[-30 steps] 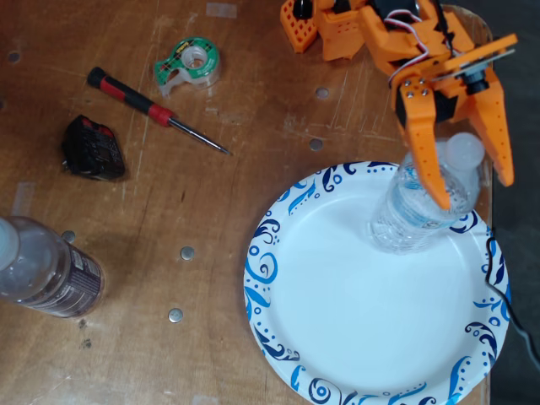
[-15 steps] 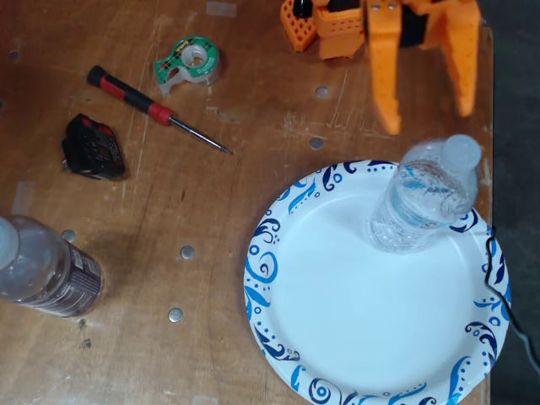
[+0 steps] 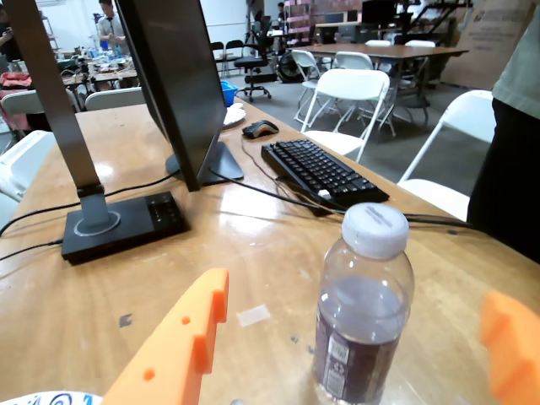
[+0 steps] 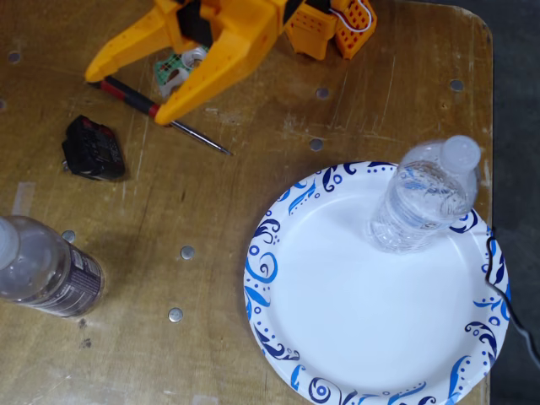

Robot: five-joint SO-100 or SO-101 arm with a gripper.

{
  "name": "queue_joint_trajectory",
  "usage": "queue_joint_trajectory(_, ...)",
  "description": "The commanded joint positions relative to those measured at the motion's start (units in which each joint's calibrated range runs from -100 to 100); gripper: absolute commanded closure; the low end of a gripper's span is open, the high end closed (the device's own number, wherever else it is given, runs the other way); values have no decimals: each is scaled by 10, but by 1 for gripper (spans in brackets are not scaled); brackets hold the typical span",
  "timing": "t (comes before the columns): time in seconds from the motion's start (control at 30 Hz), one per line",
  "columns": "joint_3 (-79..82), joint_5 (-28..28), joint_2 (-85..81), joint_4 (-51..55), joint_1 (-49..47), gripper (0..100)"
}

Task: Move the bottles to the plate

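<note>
The white plate with blue swirls lies at the lower right of the fixed view. A clear bottle with a white-and-blue label stands upright on its upper right part, free of the arm. A second bottle, dark-labelled, stands on the wood at the left edge. My orange gripper hangs open at the top left, fingers pointing down-left, well apart from both bottles. In the wrist view the dark-labelled bottle stands ahead between the spread fingers of the gripper, and a sliver of the plate shows at the bottom left.
A red-and-black screwdriver, a green tape dispenser and a small black block lie under and beside the gripper. The table's right edge runs close to the plate. On the table, a monitor stand and a keyboard.
The gripper has let go of the blue-labelled bottle, risen off it and swung from above the plate to the table's top left. That bottle stays upright on the plate.
</note>
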Motion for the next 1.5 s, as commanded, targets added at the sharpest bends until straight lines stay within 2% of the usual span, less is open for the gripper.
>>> queue_joint_trajectory(0.0,-81,5,107,-51,15,59)
queue_joint_trajectory(0.17,-188,5,235,-90,26,57)
queue_joint_trajectory(0.43,-324,8,384,-90,56,57)
queue_joint_trajectory(1.47,-595,5,626,-91,66,58)
